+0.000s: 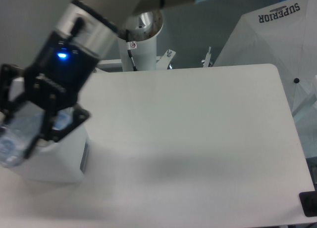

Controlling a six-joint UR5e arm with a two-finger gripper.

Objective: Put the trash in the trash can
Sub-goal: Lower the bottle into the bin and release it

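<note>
Claw (20, 134) grips clear bottle (15, 139) above white trash can (69, 161)

Even, soft overhead light, nothing harsh. The black two-finger gripper (29, 126) and its clear plastic bottle (22, 139) are smeared with motion blur. A faint broad shadow lies on the white table (198, 139). The background is sharp.

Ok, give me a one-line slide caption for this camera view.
Gripper carries the clear bottle above the white trash can at the table's left edge.
</note>
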